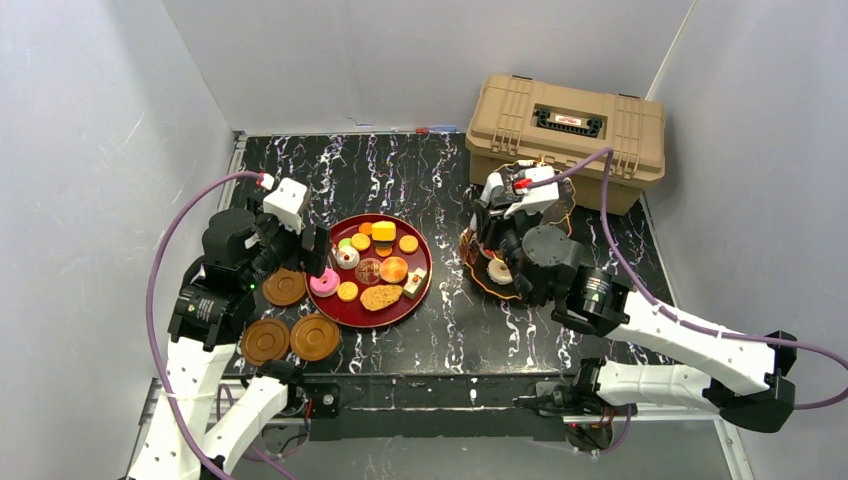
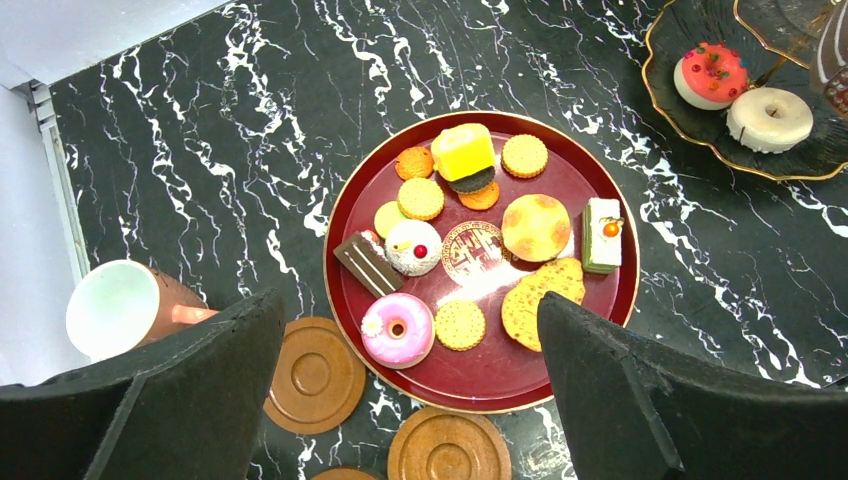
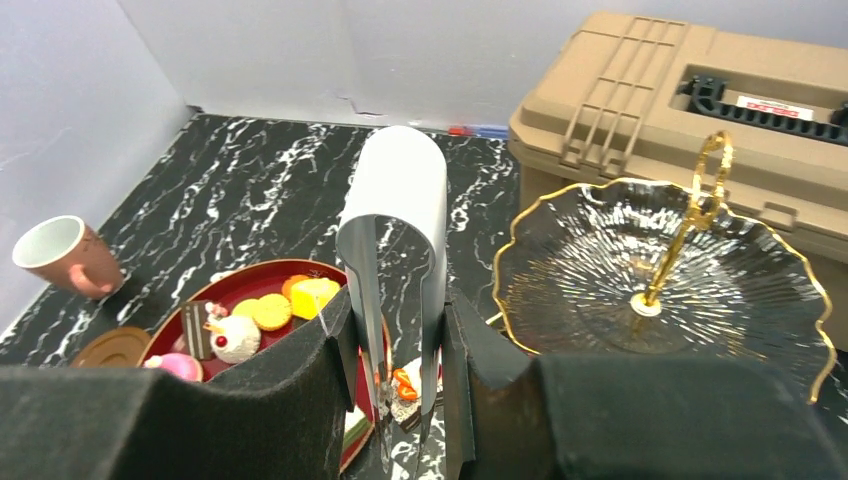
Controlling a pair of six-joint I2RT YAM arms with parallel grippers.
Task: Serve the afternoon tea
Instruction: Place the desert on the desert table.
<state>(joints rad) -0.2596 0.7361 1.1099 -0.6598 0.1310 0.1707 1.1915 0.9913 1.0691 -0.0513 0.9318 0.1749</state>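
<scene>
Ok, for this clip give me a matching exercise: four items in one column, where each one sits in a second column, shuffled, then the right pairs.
Things:
1. metal tongs
2. pinkish cup
3. pink donut
4. white donut

Places:
A. on the red tray
B. clamped in the right pincer
C. on the table, apart from the tray
D. on a tier of the glass stand

Pairs: 1-B, 2-C, 3-A, 4-D
</scene>
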